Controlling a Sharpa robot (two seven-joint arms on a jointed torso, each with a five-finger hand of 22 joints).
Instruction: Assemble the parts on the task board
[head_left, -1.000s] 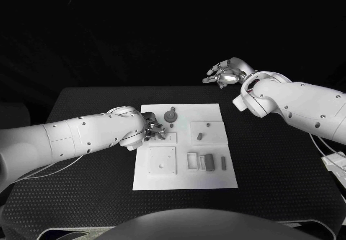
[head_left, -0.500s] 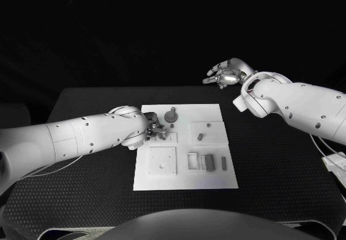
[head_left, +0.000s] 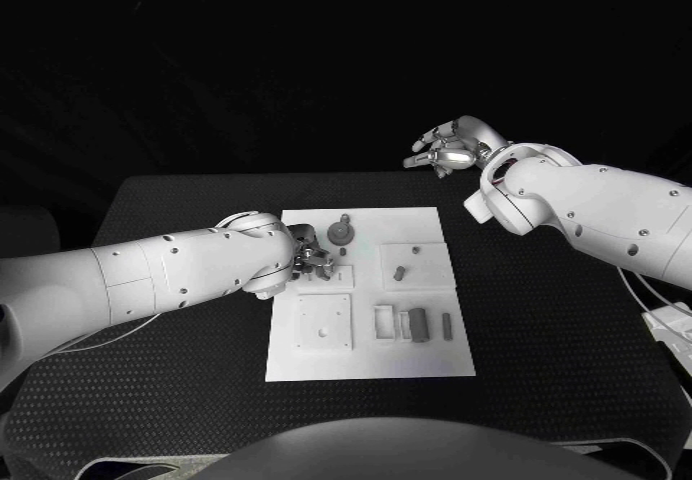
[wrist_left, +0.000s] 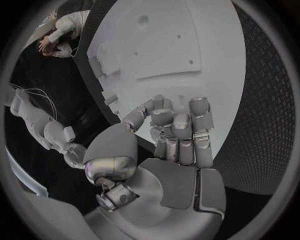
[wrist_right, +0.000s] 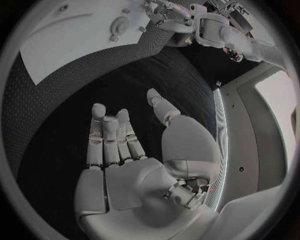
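— Left hand (head_left: 306, 256)?
— Down at the left edge of the white board (head_left: 433, 345), fingers (wrist_left: 175, 131) curled in tight over the board's surface. Cannot tell whether anything sits inside the curl; contact area hidden under the fingers in the wrist view.
— Right hand (head_left: 454, 144)?
— Raised beyond the far edge of the black table (head_left: 562, 330), well apart from the board. Fingers (wrist_right: 107, 135) extended and spread, palm bare, holding nothing.
— Parts on the board?
— Round grey piece (head_left: 342, 232) with an upright stem near the far edge, just beside the left hand. Small upright peg (head_left: 398, 271) in the raised square pad on the right side. Square plate (head_left: 326, 322) at near left. Open frame (head_left: 385, 322), dark block (head_left: 418, 325) and thin bar (head_left: 447, 324) in a row at near right.
— Board position?
— Flat, mid-table, long side running away from the robot.
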